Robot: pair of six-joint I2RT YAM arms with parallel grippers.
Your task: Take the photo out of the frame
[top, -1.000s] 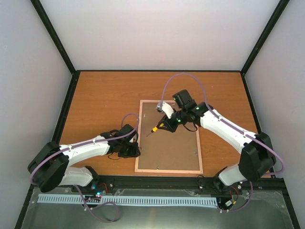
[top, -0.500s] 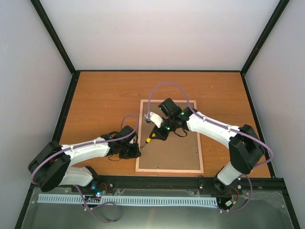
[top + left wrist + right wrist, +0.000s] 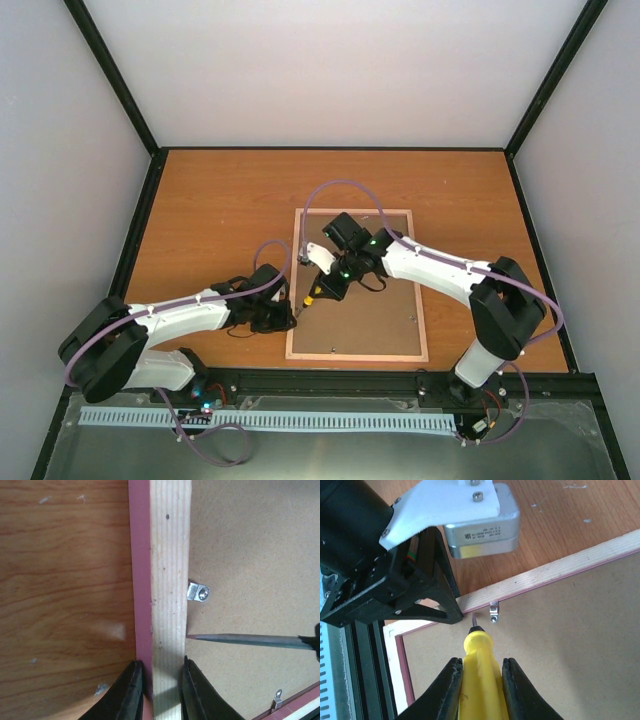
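Observation:
The pink frame (image 3: 352, 213) lies face down on the table, its brown backing board (image 3: 370, 320) up. The photo is hidden under the board. My left gripper (image 3: 290, 318) is shut on the frame's left rail (image 3: 170, 555), one finger on each side, as the left wrist view (image 3: 161, 680) shows. My right gripper (image 3: 325, 285) is shut on a yellow-handled screwdriver (image 3: 480, 680). Its thin tip (image 3: 245, 640) touches the board at the rail's inner edge, just below a small metal clip (image 3: 198, 593). The clip also shows in the right wrist view (image 3: 493, 611).
More metal clips sit along the board's edges, one on the right (image 3: 411, 319) and one near the bottom (image 3: 331, 349). The left arm's black gripper body (image 3: 395, 580) is close beside the screwdriver tip. Black enclosure posts and grey walls ring the wooden table (image 3: 220, 210).
My right arm has carried the screwdriver from the middle of the board down and left to the left rail, beside my left gripper. The left gripper has kept its hold.

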